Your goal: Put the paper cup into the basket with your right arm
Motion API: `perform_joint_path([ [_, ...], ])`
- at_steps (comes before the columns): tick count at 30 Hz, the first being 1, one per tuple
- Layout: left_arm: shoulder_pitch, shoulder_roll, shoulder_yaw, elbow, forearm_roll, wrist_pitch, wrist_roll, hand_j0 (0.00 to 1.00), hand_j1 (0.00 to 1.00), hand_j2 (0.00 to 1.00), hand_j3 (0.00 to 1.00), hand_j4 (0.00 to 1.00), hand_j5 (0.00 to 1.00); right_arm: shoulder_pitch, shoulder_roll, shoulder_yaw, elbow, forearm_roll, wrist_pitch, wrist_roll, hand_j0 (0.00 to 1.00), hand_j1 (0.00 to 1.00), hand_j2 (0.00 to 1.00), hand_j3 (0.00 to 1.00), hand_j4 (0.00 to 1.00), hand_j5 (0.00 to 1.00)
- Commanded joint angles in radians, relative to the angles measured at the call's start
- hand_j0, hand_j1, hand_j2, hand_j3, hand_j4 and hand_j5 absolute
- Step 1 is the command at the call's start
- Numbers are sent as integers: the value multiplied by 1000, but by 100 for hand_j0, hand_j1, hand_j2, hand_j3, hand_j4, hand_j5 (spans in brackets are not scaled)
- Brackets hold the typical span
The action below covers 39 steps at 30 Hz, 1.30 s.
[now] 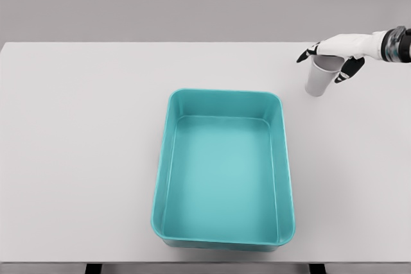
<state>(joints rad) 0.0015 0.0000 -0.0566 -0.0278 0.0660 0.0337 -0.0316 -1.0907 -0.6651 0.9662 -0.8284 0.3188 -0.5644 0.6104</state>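
The teal basket sits open-mouthed on the worktop, while at two o'clock the right hand is about to grasp the paper cup by its rim, seemingly for carrying over.

The basket is plain teal, the paper cup white, the desk pale grey, and the right hand white with black fingers.

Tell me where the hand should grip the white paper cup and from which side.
Grip the white paper cup around its upper wall just under the rim, coming from the right and above. It stands upright and widens toward its open top, and the right hand already sits there, fingers spread open around the rim.
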Motion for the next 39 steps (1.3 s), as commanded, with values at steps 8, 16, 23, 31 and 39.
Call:
perform_joint_path([
  [8,0,0,0,0,0,0,-1,100,100,100,100,100,100,-3,-4,3,-2,-3,0,0,78,78,78,78,78,78],
  [16,0,0,0,0,0,0,-1,100,100,100,100,100,100,-8,-11,0,-15,-3,0,0,71,71,71,71,71,71],
  [23,0,0,0,0,0,0,-1,100,100,100,100,100,100,-15,-37,-7,-54,-4,1,0,68,68,68,68,68,68],
  [31,0,0,0,0,0,0,-1,100,100,100,100,100,100,-23,-65,-9,-107,-9,5,0,65,65,65,65,65,65],
  [39,0,0,0,0,0,0,1,100,100,100,100,100,100,-23,-119,-9,-219,-18,9,0,64,64,64,64,64,64],
])
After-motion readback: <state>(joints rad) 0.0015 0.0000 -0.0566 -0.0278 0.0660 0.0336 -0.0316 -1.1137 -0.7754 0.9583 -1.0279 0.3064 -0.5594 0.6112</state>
